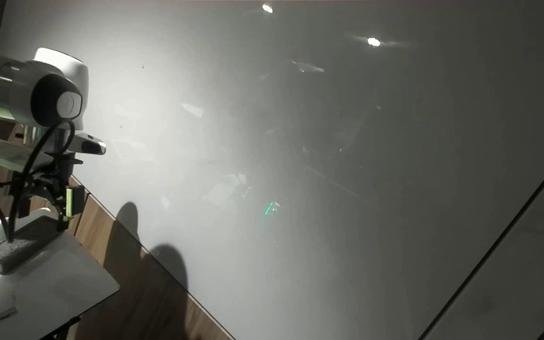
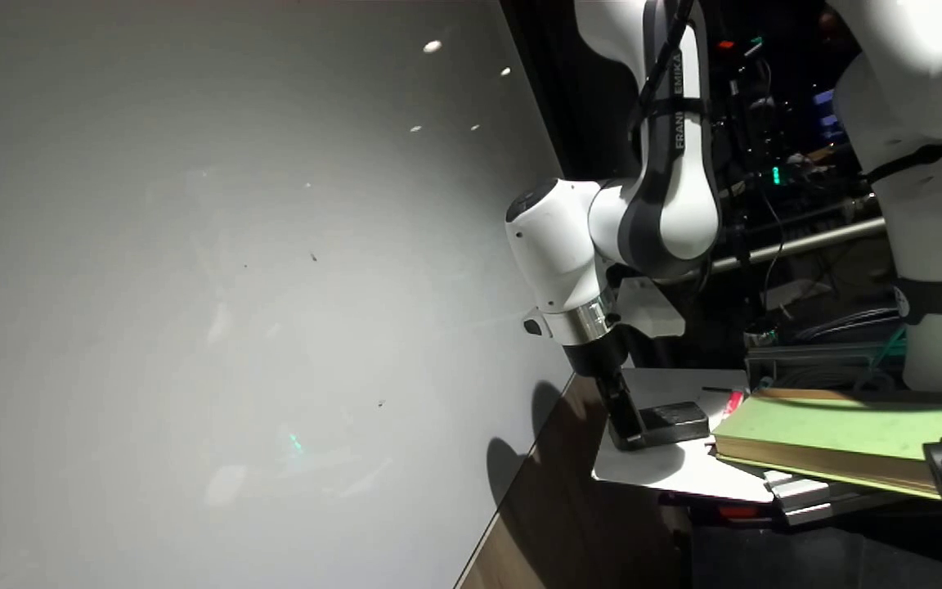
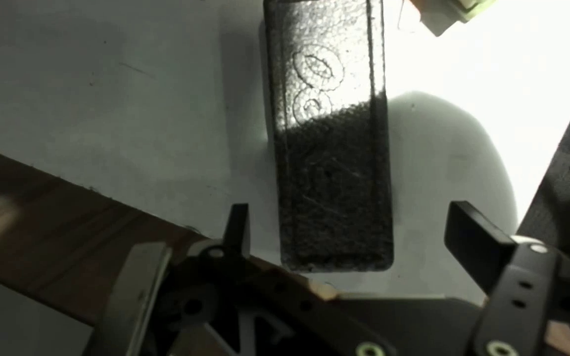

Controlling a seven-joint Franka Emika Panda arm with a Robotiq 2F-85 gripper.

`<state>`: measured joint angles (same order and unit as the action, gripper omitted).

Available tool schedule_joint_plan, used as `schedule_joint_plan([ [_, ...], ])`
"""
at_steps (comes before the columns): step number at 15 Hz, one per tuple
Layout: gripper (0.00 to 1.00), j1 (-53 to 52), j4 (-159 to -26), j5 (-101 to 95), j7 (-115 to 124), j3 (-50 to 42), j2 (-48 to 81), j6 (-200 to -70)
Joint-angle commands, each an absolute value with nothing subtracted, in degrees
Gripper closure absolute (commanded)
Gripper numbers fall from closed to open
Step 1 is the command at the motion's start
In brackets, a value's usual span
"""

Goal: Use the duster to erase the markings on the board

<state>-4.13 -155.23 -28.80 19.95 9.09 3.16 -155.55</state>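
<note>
your black metal two-fingered tool (image 3: pixel 348 227) fills the bottom of the wrist view, released and spread wide, its jaws standing to either side of the dark grey, rough-surfaced rectangular duster (image 3: pixel 332 148). pale gaps show along both flanks, so you grasp nothing; how low the jaws sit against its sides, you cannot tell. the duster lies flat on the small white worktop (image 3: pixel 166 113), and in both exterior views you have the tool at the end that faces the large, glossy white board (image 1: pixel 347 198).

you look to be early in the job. the approach seems all but done; closing on the duster, lifting it, carrying it across and wiping are, by the look of things, all left to you. how much there is to rub out is harder to judge: you get no readable handwritten markings in any view. a tiny dark speck (image 2: pixel 313 257) shows on the board in an exterior view, below round white lamp glints (image 2: pixel 432 47), but you cannot tell whether it is ink. nothing shows any wiping done: the duster is on the worktop, apart from the board.
</note>
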Motion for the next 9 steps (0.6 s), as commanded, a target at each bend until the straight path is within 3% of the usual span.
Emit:
schedule_joint_plan([
  [1, 0.05, -3.7, -152.9, -32.6, 21.7, 7.8, 6.6, -157.2],
  [2, 0.26, -3.8, -152.5, -33.2, 22.0, 7.6, 7.1, -157.2],
  [4, 0.31, -3.9, -151.6, -33.9, 22.1, 7.1, 8.1, -157.3],
  [9, 0.68, -4.1, -148.6, -33.8, 21.9, 6.7, 9.2, -155.8],
])
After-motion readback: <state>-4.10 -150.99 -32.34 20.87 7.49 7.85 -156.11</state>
